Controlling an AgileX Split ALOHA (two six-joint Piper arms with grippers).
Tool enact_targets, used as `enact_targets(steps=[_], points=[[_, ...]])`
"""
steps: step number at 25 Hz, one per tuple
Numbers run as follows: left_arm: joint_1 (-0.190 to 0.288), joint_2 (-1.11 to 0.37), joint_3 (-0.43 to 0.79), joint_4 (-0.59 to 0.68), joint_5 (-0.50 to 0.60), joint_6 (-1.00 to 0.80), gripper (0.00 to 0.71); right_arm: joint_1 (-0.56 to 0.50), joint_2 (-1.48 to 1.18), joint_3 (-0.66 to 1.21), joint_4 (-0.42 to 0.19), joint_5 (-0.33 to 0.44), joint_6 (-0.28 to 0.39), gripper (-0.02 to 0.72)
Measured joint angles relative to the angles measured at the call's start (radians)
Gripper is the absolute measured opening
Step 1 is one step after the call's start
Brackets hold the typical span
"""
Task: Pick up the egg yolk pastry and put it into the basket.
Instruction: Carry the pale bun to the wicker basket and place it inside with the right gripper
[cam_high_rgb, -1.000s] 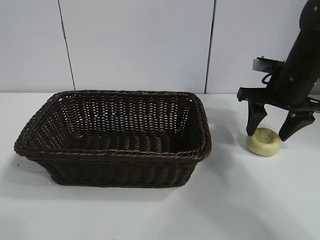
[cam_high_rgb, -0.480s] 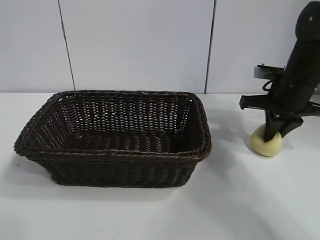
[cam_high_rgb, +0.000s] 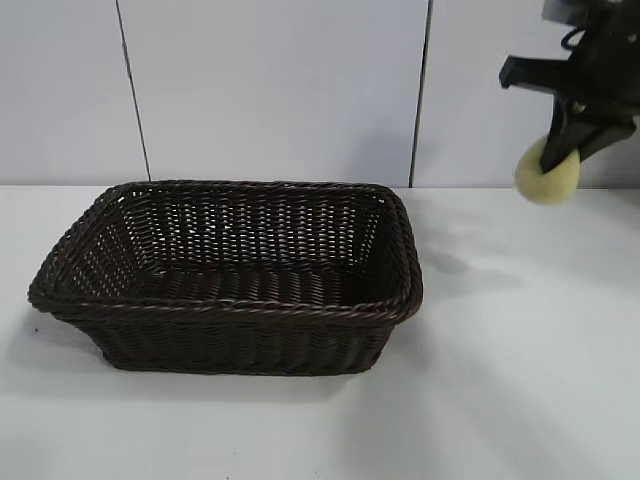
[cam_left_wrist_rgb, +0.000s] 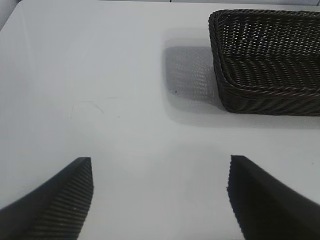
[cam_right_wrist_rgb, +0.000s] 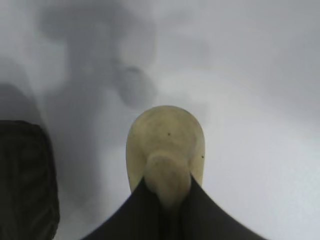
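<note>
Fingers of the right gripper (cam_high_rgb: 570, 140) pinch the egg yolk pastry (cam_high_rgb: 546, 178), high above the table (cam_high_rgb: 500, 400), off to the side of the basket (cam_high_rgb: 230, 275). Left gripper (cam_left_wrist_rgb: 160, 200) fingers are spread wide, basket beyond them. Right wrist view: pastry squeezed between the fingertips.

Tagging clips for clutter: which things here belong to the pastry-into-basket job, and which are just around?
Part of the job:
- pastry, held in the air by the right gripper, to the right of the basket
- basket, on the table, nothing visible inside
- right gripper, shut on the pastry

Just around:
- table
- left gripper, fingers open over bare table, idle
- wall panels
</note>
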Motion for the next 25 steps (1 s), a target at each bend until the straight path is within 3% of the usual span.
enact_targets(steps=[8,20,25], points=[[0.000,0.000,0.000,0.000,0.000,0.000,0.542,0.071,-0.068,0.000,0.110,-0.002,-0.027,0.024],[0.000,0.000,0.000,0.000,0.000,0.000,0.542,0.460,-0.068,0.000,0.129,-0.147,-0.031,0.024],[0.000,0.000,0.000,0.000,0.000,0.000,0.542,0.574,-0.068,0.000,0.132,-0.224,-0.032,0.024]])
